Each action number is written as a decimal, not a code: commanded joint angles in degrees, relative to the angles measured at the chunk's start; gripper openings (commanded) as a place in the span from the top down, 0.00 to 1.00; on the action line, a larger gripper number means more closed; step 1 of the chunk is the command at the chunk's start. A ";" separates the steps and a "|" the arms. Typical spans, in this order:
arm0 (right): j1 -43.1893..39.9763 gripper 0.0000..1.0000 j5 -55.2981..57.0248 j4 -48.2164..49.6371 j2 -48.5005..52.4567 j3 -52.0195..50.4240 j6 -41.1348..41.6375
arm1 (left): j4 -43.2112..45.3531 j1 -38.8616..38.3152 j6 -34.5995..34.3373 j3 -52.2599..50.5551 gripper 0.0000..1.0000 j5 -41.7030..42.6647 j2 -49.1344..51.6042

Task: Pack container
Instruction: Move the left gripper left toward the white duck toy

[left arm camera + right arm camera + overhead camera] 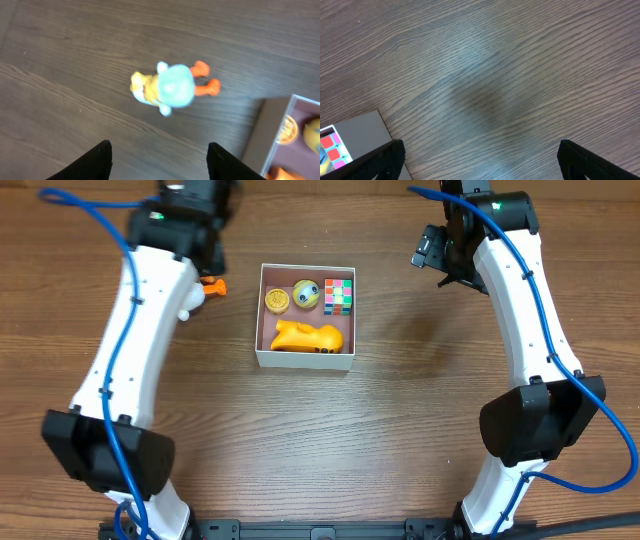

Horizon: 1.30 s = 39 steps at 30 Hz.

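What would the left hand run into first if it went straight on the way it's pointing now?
Most likely the small pale-blue and yellow toy figure with orange feet, lying on the dark wooden table just ahead of the open left hand; the depth is unclear.

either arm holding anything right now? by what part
Nothing is held: both arms' jaws stand open and empty. The small toy lies loose on the table.

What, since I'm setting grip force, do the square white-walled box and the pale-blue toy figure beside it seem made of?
Square white-walled box: probably cardboard; thin, flat, matte walls, crisp corners, dull pinkish-brown inside. Pale-blue toy figure with orange feet: likely moulded plastic, going by smooth rounded shapes and solid bright colours; the blurred view leaves rubber open.
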 commanded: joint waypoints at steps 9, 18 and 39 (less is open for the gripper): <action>0.11 0.00 0.13 0.31 -0.15 1.55 0.50 | 2.19 9.46 14.82 0.44 0.39 18.53 11.72; 0.11 0.00 0.15 0.31 -0.15 1.55 0.50 | 6.64 10.23 19.10 0.44 0.37 18.43 18.12; 0.11 0.00 0.15 0.31 -0.15 1.55 0.50 | 13.00 10.69 18.56 0.11 0.34 18.62 24.65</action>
